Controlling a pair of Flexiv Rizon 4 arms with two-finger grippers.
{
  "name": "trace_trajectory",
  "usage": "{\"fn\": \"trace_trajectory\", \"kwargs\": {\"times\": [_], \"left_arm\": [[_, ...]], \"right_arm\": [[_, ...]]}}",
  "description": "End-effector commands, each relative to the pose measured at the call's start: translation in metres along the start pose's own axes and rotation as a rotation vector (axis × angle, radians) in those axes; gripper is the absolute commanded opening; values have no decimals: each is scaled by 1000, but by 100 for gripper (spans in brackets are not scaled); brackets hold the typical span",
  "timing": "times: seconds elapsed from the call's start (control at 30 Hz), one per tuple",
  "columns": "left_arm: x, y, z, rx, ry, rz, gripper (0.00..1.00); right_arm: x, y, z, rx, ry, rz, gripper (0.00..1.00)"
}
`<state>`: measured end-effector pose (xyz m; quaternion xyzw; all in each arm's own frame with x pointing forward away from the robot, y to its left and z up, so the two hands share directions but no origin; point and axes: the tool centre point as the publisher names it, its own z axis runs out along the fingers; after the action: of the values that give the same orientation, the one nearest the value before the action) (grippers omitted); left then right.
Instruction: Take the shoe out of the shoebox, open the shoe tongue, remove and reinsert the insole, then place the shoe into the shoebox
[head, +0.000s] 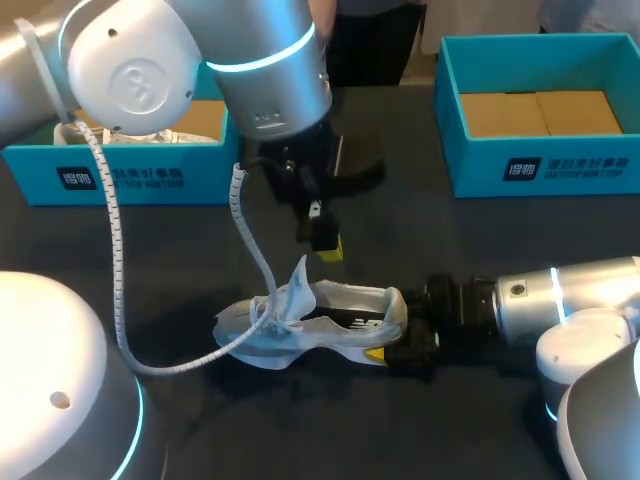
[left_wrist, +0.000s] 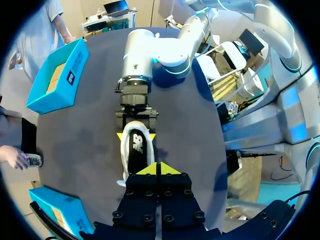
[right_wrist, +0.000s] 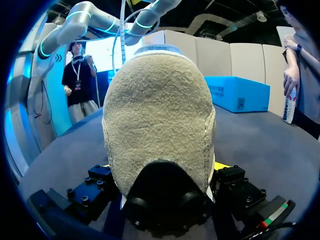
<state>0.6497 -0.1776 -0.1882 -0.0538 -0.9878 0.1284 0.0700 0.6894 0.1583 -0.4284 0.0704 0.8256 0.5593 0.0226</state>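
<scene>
while the left box (head: 120, 172) at ten o'clock holds something white, the right box (head: 560, 170) at two o'clock shows a brown cardboard floor. on the dark table (head: 180, 250), near centre, the white shoe (head: 320, 322) lies outside both, toe toward nine o'clock, tongue (head: 298, 282) sticking up. the left gripper (head: 328, 246) hangs just above it, yellow tips pressed together on nothing. the right gripper (head: 392, 336), entering from three o'clock, is clamped on the heel.
</scene>
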Motion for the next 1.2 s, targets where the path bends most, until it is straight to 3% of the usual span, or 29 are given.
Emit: {"fn": "trace_trajectory", "kwargs": {"times": [0.03, 0.23, 0.6, 0.67, 0.97, 1.2], "left_arm": [[-4, -8, 16, -4, 7, 56, 0], [-18, -22, 46, -78, 36, 53, 0], [-18, -22, 46, -78, 36, 53, 0], [-17, -24, 55, -87, 65, 54, 0], [-11, -16, 83, -115, 81, 36, 0], [-20, -5, 104, -108, 105, -12, 0]], "right_arm": [[1, -2, 3, 3, -2, -1, 0], [1, -2, 3, 3, -2, -1, 0], [1, -2, 3, 3, -2, -1, 0], [1, -2, 3, 3, -2, -1, 0], [1, -2, 3, 3, -2, -1, 0], [1, -2, 3, 3, -2, -1, 0]]}}
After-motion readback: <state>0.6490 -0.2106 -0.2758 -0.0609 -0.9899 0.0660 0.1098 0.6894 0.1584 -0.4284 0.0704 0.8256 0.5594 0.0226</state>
